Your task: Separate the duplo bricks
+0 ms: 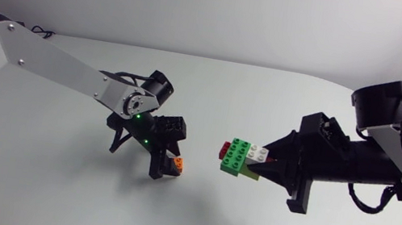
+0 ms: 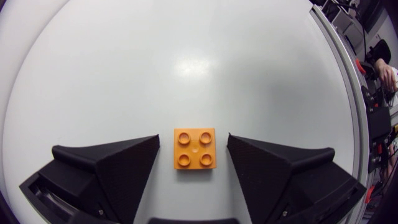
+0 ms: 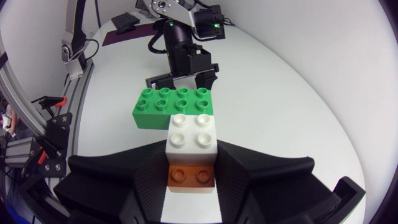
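An orange two-by-two brick [image 2: 195, 149] lies studs-up on the white table, between the fingers of my left gripper [image 2: 194, 143]. The gripper is open, with a gap on each side of the brick. In the head view that brick [image 1: 179, 163] shows at the tip of the left gripper [image 1: 167, 164]. My right gripper [image 3: 191, 163] is shut on a brick stack [image 1: 240, 158] held above the table, right of the left gripper. The stack has a green two-by-four brick [image 3: 174, 106], a white brick [image 3: 193, 134] and a brown-orange brick [image 3: 191, 177] between the fingers.
The table's curved edge [image 2: 339, 68] runs to one side of the left gripper. The left arm [image 1: 53, 67] reaches in over the table's left half. Bare white tabletop [image 1: 191, 217] lies in front of both grippers.
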Controlling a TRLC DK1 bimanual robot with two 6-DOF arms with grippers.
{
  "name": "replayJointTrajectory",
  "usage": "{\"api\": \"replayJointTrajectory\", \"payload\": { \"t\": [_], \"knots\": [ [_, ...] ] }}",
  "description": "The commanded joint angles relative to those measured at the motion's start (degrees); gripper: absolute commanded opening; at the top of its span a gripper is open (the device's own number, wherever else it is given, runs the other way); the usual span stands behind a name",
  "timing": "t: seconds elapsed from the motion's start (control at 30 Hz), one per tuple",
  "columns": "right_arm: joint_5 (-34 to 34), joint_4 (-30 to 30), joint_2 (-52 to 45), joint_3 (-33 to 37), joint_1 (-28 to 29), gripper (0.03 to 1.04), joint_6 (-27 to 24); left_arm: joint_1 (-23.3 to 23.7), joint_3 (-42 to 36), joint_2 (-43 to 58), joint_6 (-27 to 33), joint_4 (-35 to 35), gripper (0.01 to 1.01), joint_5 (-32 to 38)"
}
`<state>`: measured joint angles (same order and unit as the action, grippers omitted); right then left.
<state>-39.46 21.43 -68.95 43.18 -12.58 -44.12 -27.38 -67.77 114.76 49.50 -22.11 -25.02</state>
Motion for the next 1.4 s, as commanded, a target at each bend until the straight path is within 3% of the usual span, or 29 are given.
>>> {"api": "replayJointTrajectory", "payload": {
  "t": [0.0, 0.23, 0.5, 0.7, 1.37],
  "knots": [
    [0.62, -2.62, 0.57, -1.78, 1.06, 0.14, 3.6, -0.13, 0.36, -4.11, -4.06, -0.22, 0.846, 0.14],
    [11.16, -11.24, 0.83, -2.66, 1.24, 0.14, 12.04, -3.91, -4.48, -12.89, -14.69, -4.0, 0.862, 1.46],
    [25.05, -14.66, 0.92, -1.43, -3.33, 0.14, 18.45, -8.84, -10.46, -14.13, -25.41, -5.31, 0.856, 5.86],
    [32.08, -15.01, -0.4, 0.42, -6.23, 0.15, 20.04, -10.51, -13.0, -13.16, -30.6, -5.31, 0.854, 7.09],
    [45.0, -17.12, -5.41, 3.49, -13.79, 0.15, 23.29, -13.23, -18.72, -8.24, -40.18, -4.96, 0.818, 11.39]
  ]
}}
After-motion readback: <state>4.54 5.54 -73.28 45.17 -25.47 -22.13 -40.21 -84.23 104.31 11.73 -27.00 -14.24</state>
